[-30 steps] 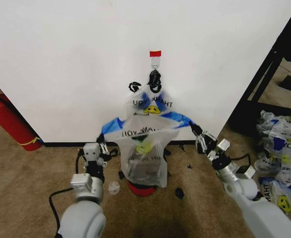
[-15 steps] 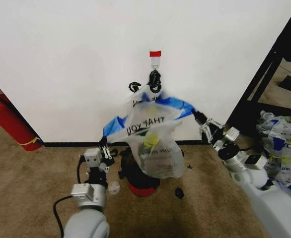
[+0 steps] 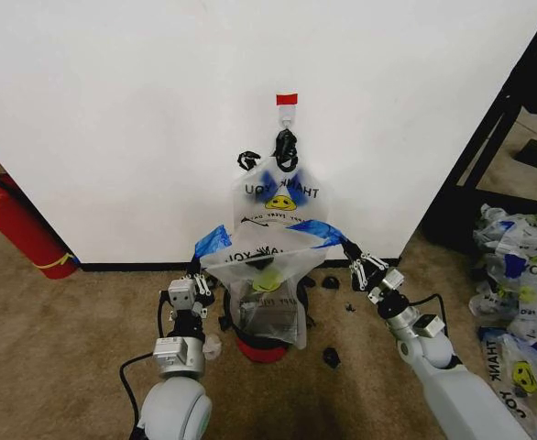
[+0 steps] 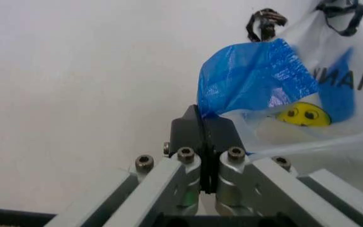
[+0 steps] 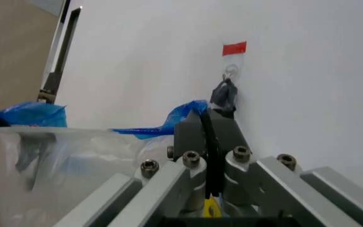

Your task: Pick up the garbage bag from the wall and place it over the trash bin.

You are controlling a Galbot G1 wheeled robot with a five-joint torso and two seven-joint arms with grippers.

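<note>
A thin translucent white plastic garbage bag (image 3: 267, 275) with blue handles is held stretched open over the small round black trash bin (image 3: 263, 341) with a red base.

One blue handle is pinched flat by the left gripper (image 3: 195, 275), the other by the right gripper (image 3: 352, 264), just before the plain white wall (image 3: 131, 119). Carpet with a few scraps on it lies on both sides. A same-printed bag (image 3: 278, 194) hangs from the red-taped hook (image 3: 287, 108) directly behind; a red fire extinguisher (image 3: 16, 225) leans far left, and a heap of bags (image 3: 520, 284) lies far right.
</note>
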